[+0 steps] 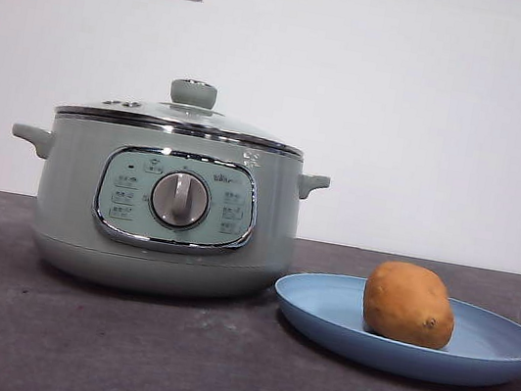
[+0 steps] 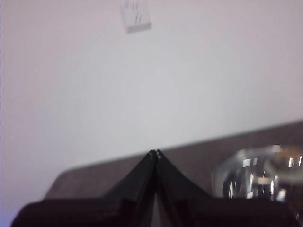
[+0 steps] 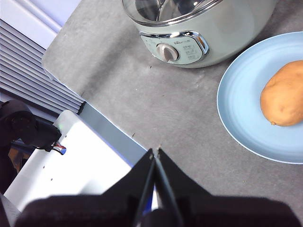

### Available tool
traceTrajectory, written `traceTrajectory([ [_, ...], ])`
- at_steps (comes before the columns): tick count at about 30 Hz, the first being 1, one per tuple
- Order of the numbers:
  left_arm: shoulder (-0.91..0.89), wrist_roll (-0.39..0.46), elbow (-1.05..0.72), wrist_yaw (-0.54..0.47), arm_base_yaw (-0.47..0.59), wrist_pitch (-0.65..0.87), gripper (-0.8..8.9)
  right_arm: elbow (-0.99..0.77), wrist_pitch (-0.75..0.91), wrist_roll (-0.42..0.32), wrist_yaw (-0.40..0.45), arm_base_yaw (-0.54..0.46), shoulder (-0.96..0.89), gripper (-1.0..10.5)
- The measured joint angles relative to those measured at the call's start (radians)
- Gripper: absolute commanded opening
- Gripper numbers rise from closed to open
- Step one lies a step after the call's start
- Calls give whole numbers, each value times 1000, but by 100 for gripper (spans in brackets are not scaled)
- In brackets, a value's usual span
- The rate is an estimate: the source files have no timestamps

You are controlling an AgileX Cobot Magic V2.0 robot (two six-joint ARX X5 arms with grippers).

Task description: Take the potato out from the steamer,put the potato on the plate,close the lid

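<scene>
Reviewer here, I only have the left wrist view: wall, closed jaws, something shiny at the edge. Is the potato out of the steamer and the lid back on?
Observer: Yes. The front view shows the orange-brown oval potato lying on the wide light-blue plate.
Operator: And the lid?
Observer: The domed glass lid with the pale-green knob sits on the sage-green round steamer; its chrome rim looks level all round.
Operator: Where is the other arm?
Observer: The right gripper hangs above the grey table in front of the steamer, jaws together, holding nothing.
Operator: Anything near my gripper?
Observer: Neither arm shows in the front view, so the left gripper is clear of the steamer.
</scene>
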Motion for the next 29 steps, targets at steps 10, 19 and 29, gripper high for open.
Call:
traceTrajectory([
  [10, -233, -14, -342, -13, 3, 0, -4, 0, 0, 0, 0, 0, 0, 1],
  [19, -330, -19, -490, -17, 3, -2, -4, 0, 0, 0, 0, 0, 0, 1],
  [29, -345, -23, -507, -13, 3, -100, -4, 0, 0, 0, 0, 0, 0, 1],
])
